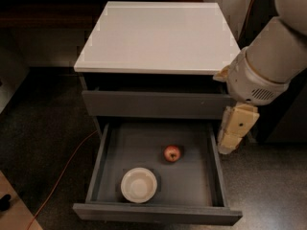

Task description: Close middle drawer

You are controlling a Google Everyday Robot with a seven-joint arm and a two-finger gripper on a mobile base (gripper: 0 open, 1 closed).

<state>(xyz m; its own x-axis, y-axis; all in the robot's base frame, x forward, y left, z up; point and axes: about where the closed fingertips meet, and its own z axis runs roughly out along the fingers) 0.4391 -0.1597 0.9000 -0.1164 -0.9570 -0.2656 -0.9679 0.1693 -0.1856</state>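
Note:
The middle drawer (pixel 156 213) is pulled far out of the grey cabinet, its plain front panel toward me at the bottom of the camera view. On its grey floor lie a white bowl (pixel 138 185) at the front left and a small red apple (pixel 172 153) near the middle. My gripper (pixel 232 134) hangs from the white arm just outside the drawer's right wall, level with its back half. It touches nothing that I can see.
The cabinet has a white top (pixel 156 36) and a slightly open upper drawer (pixel 156 104). An orange cable (pixel 62 174) runs over the dark floor at left. A pale wooden corner (pixel 12 212) sits at bottom left. Dark furniture stands at right.

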